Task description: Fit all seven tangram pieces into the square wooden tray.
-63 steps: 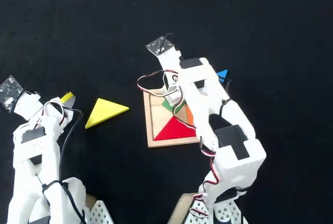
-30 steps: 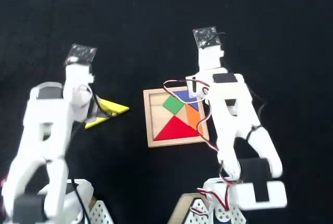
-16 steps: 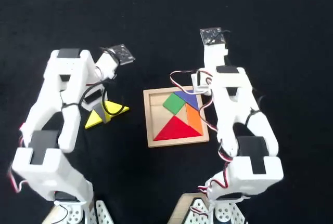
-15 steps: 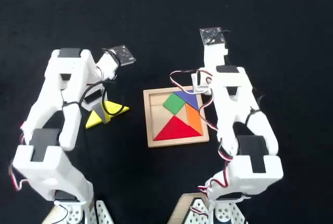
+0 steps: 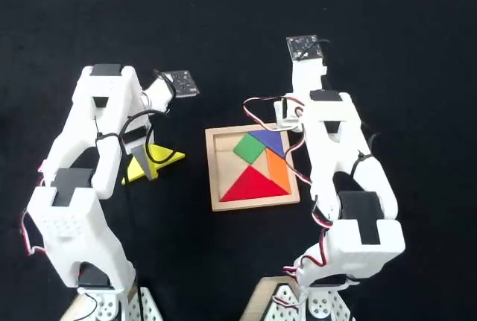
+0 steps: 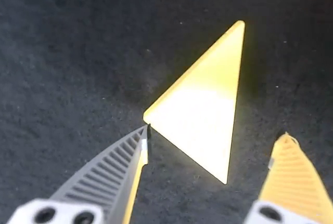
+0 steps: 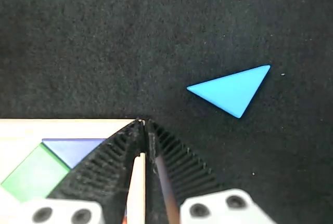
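The left gripper (image 6: 214, 134) is hanging with its jaws spread wide astride the yellow triangle (image 6: 200, 115), which is lying flat on the cloth beside the tray (image 5: 210, 168). I'd say the pickup is just starting; next it needs to drop and pinch the triangle's edges. The right gripper (image 7: 144, 124) is sitting pinched closed and empty at the tray's corner, a blue triangle (image 7: 231, 91) lying nearby.

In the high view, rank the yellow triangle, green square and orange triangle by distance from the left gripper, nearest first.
1. yellow triangle, beneath the left gripper.
2. green square, left half of the tray.
3. orange triangle, tray's right edge.
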`<action>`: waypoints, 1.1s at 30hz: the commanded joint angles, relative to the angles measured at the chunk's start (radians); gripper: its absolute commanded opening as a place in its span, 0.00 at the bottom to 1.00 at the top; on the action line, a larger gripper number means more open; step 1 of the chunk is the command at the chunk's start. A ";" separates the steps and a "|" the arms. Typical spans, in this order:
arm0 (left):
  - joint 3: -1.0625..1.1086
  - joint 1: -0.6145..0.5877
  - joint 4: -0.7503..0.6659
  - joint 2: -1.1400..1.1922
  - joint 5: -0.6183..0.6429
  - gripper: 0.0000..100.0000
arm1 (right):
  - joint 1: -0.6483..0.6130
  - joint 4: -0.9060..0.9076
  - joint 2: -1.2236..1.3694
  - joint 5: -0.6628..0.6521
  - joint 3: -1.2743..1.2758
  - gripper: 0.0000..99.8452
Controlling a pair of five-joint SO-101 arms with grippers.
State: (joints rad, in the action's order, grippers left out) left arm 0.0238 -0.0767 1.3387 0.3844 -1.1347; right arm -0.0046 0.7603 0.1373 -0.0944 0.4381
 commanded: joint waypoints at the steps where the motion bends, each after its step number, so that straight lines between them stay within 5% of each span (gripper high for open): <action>1: -0.081 -0.013 -0.009 -0.055 0.238 0.35 | 0.012 -0.008 -0.002 -0.003 -0.056 0.01; 6: -0.079 -0.021 -0.106 -0.201 0.928 0.28 | 0.012 -0.008 -0.004 -0.003 -0.056 0.01; 11: 0.065 0.114 -0.298 -0.203 1.132 0.24 | 0.018 -0.008 -0.004 -0.003 -0.051 0.01; 15: 0.165 0.177 -0.477 -0.107 1.195 0.19 | 0.018 -0.006 -0.004 -0.003 -0.050 0.01; 19: 0.170 0.179 -0.497 -0.028 1.229 0.15 | 0.018 -0.006 -0.005 -0.003 -0.050 0.01; 23: 0.154 0.188 -0.368 -0.021 1.215 0.14 | 0.018 -0.006 -0.007 -0.003 -0.050 0.01; 33: 0.136 0.205 0.072 0.002 0.901 0.14 | 0.018 -0.005 -0.007 -0.003 -0.051 0.01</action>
State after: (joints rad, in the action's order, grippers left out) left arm 0.1695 0.1089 1.2421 0.3874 -0.1297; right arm -0.0046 0.7603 0.1373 -0.0944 0.4381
